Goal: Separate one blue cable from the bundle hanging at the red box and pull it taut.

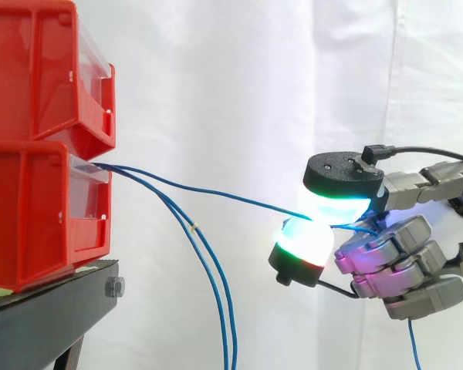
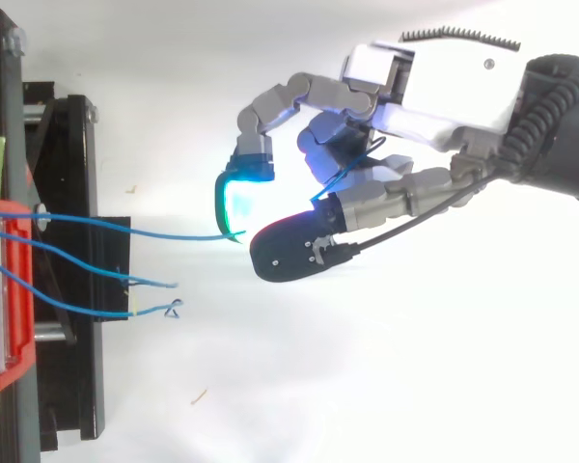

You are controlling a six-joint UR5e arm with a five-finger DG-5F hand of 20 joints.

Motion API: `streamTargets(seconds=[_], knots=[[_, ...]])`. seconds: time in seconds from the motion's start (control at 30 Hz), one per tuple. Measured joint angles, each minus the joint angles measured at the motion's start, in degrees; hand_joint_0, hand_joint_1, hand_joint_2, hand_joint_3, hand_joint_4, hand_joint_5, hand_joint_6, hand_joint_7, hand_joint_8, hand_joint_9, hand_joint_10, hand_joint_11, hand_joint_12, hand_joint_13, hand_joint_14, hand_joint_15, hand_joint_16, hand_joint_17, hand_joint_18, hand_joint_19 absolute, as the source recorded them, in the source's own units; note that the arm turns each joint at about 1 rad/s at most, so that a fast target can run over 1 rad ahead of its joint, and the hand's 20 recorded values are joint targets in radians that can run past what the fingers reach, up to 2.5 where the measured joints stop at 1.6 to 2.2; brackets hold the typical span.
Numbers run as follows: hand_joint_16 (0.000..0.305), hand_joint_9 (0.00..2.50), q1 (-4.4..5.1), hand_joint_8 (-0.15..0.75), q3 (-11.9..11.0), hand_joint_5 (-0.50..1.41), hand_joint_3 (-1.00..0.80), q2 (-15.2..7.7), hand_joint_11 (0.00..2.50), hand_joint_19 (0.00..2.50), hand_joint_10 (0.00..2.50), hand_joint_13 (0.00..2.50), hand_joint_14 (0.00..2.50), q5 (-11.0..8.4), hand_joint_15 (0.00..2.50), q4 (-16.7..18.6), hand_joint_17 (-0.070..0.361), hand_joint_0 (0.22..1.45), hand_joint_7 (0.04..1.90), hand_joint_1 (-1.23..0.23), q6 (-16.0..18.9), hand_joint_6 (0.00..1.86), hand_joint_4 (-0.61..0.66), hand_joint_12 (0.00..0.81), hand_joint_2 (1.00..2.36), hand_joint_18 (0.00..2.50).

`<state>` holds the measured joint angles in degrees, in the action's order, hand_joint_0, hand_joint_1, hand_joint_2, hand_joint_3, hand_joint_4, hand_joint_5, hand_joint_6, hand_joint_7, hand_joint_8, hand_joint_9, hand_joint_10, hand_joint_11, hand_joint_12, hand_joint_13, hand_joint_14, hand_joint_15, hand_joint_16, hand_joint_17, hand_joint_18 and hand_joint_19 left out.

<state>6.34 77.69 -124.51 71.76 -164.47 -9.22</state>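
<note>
Clearly the robot hand (image 1: pixel 397 258) pinches one blue cable (image 1: pixel 216 195) free of the bundle (image 1: pixel 224 308); pulling away from the red box (image 1: pixel 31 208) comes next.

One blue cable (image 1: pixel 216 194) in hand (image 1: pixel 393 266)

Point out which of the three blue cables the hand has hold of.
The uppermost cable, running almost straight from the lower red bin to the hand, pinched between its glowing pads. The other two sag down, untouched.
</note>
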Motion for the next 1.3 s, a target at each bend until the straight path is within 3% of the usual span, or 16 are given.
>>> streamTargets(seconds=[1.3], knots=[[0.053,0.76,0.04,0.375,0.0,-0.13,-0.03,0.0,1.1,1.49,2.5,0.95,2.5,-0.04,1.23,-0.1,0.12,0.68,1.22,-0.77,-0.5,0.93,-0.18,0.405,1.0,1.43]])
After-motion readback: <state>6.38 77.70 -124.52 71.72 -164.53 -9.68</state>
